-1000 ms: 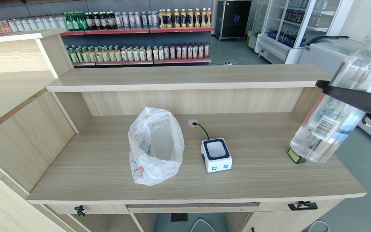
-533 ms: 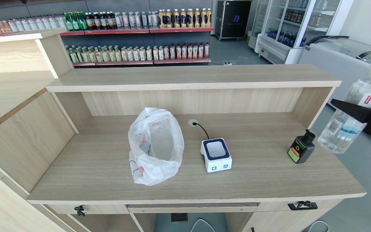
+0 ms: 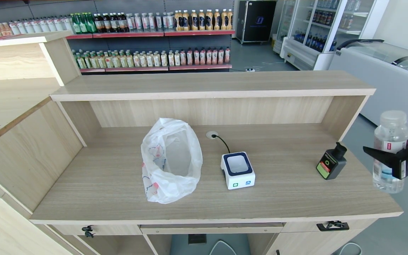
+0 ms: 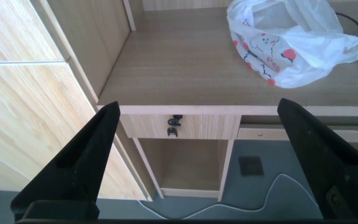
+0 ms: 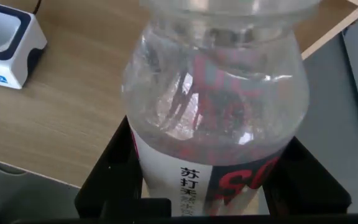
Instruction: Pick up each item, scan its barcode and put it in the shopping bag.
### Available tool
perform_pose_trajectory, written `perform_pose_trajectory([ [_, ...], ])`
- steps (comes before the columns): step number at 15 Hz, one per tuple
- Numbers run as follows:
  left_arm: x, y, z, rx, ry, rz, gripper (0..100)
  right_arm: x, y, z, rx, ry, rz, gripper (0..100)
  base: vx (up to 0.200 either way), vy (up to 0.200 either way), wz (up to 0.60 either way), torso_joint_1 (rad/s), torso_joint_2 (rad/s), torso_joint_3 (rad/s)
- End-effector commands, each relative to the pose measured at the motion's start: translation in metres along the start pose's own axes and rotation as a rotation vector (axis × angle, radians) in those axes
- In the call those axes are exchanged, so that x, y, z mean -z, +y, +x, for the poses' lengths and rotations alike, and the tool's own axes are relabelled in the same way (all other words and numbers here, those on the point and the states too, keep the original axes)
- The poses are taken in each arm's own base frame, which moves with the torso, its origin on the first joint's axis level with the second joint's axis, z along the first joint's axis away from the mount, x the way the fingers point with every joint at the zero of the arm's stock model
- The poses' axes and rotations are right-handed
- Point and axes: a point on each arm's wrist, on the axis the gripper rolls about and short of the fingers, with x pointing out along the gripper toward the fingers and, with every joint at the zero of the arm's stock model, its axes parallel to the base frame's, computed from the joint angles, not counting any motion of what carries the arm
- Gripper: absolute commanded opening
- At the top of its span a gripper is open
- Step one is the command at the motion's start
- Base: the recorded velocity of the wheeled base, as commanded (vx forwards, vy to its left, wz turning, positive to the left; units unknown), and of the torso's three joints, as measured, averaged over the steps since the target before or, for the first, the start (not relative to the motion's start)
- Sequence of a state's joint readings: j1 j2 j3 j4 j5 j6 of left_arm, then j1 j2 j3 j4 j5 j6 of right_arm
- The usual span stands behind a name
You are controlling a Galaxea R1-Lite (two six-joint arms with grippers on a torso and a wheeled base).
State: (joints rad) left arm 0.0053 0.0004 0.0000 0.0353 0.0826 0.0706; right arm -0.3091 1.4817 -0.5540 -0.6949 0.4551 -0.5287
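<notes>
Three things sit on the pale wood-grain worktop (image 3: 282, 198). A white plastic shopping bag (image 3: 171, 161) with red and blue print lies open near the middle. A white scanner (image 3: 237, 170) with a dark-framed window sits just at the bag's 3 o'clock. Its black cable (image 3: 221, 141) runs to a round grommet (image 3: 211, 134) at the scanner's 11 o'clock. A small dark bottle (image 3: 331, 165) with a green and red label stands well apart at the scanner's 3 o'clock, near the worktop's right edge.

A raised ledge (image 3: 211, 85) of the same wood closes the worktop at 12 o'clock. Beyond it, red-edged shelves (image 3: 154, 33) carry rows of drinks. Glass-door coolers (image 3: 317, 32) stand at 1 o'clock and a white chest freezer (image 3: 374, 67) at 2 o'clock. A drawer (image 4: 179, 126) with a dark lock sits under the worktop's front left.

The right tool (image 3: 384, 161) is clenched around a clear water bottle (image 3: 391, 131), held upright at the worktop's 3 o'clock edge, past the dark bottle. The bottle's label is white with a small red patch and a blue band lower down. In the right wrist view the label shows dark characters and part of a large red mark. The print on the dark bottle is too small to make out.

The left tool (image 4: 194, 168) hangs released with nothing in it, its fingers spread wide, off the worktop's front left corner at about 8 o'clock from the bag.
</notes>
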Motion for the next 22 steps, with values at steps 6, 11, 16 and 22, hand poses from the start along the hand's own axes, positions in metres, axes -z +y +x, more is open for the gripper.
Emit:
perform_pose_trajectory([
  [6, 0.0, 0.0, 0.0, -0.001, 0.0, 0.0, 100, -0.007, -0.002, -0.008, 0.029, -0.034, -0.094, 0, 0.0, 0.0, 0.0, 0.0, 0.0, 0.0],
  [11, 0.0, 0.0, 0.0, -0.001, 0.0, 0.0, 100, -0.009, -0.004, -0.008, 0.038, -0.038, -0.139, 0, 0.0, 0.0, 0.24, 0.0, 0.0, 0.001],
  [16, 0.0, 0.0, 0.0, -0.001, 0.0, 0.0, 100, -0.01, -0.005, 0.003, 0.033, -0.068, -0.16, 0, 0.0, 0.0, 0.6, 0.001, 0.0, 0.001],
  [22, 0.0, 0.0, 0.0, -0.001, 0.0, 0.0, 100, 0.001, 0.005, 0.038, -0.029, -0.093, -0.295, 0, 0.0, 0.0, 0.0, 0.0, 0.0, 0.0],
])
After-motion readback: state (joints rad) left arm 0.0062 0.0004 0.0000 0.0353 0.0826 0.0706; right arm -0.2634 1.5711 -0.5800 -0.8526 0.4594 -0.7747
